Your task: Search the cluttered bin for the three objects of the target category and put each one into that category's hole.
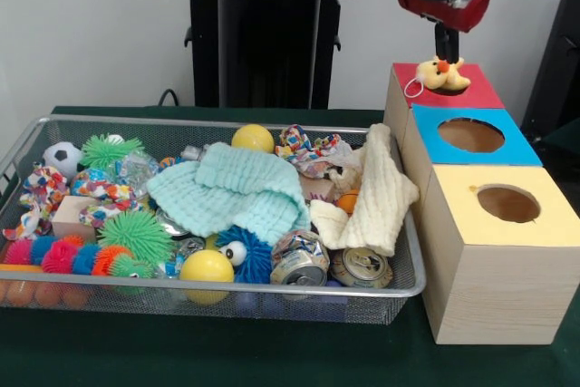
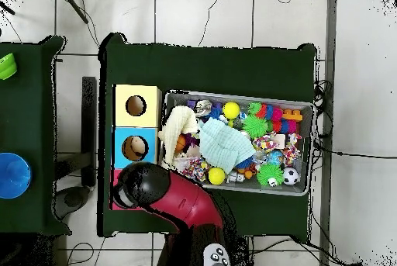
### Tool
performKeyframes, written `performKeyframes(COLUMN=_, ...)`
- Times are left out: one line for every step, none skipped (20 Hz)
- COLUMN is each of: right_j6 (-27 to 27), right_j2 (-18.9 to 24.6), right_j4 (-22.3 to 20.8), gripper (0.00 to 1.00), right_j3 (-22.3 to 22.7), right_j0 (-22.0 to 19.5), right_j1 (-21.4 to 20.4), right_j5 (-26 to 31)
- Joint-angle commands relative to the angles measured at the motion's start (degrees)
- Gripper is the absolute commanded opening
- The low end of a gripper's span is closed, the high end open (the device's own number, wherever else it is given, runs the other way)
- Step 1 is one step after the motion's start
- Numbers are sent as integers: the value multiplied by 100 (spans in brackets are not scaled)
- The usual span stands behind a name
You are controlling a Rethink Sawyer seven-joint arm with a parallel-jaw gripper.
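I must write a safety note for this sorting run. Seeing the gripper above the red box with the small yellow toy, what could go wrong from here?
1. The yellow plush toy lies on the red box under the gripper; its hole is not visible, so the toy may rest on the top instead of falling in.
2. Its white loop lies near the box edge and might snag.
3. The mint cloth covers much of the wire bin, possibly hiding other targets.

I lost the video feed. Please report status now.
Gripper over red box, jaws visible. Yellow plush toy on the box top under it. Nothing in the way.
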Motion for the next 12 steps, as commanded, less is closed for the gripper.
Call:
performKeyframes(right_j6=137, right_j2=832, right_j4=369, gripper=0, right_j3=590, right_j0=-433, right_j1=547, right_j5=-846)
performKeyframes(right_j6=94, right_j2=893, right_j4=356, gripper=0, right_j3=632, right_j0=-492, right_j1=588, right_j5=-932)
performKeyframes(right_j6=85, right_j2=928, right_j4=324, gripper=0, right_j3=646, right_j0=-540, right_j1=617, right_j5=-983)
performKeyframes(right_j6=71, right_j2=983, right_j4=286, gripper=0, right_j3=692, right_j0=-591, right_j1=649, right_j5=-1102)
performKeyframes(right_j6=68, right_j2=1016, right_j4=250, gripper=0, right_j3=716, right_j0=-630, right_j1=667, right_j5=-1166)
performKeyframes(right_j6=53, right_j2=1081, right_j4=213, gripper=0, right_j3=763, right_j0=-689, right_j1=703, right_j5=-1289)
performKeyframes(right_j6=61, right_j2=1101, right_j4=160, gripper=0, right_j3=763, right_j0=-732, right_j1=723, right_j5=-1326)
performKeyframes(right_j6=78, right_j2=1125, right_j4=97, gripper=0, right_j3=770, right_j0=-762, right_j1=763, right_j5=-1408)
performKeyframes(right_j6=101, right_j2=1144, right_j4=53, gripper=0, right_j3=768, right_j0=-792, right_j1=780, right_j5=-1443)
performKeyframes(right_j6=109, right_j2=1193, right_j4=20, gripper=0, right_j3=777, right_j0=-835, right_j1=819, right_j5=-1508)
performKeyframes(right_j6=87, right_j2=1275, right_j4=-18, gripper=0, right_j3=804, right_j0=-928, right_j1=916, right_j5=-1638)
performKeyframes(right_j6=64, right_j2=1370, right_j4=-23, gripper=0, right_j3=837, right_j0=-1013, right_j1=967, right_j5=-1730)
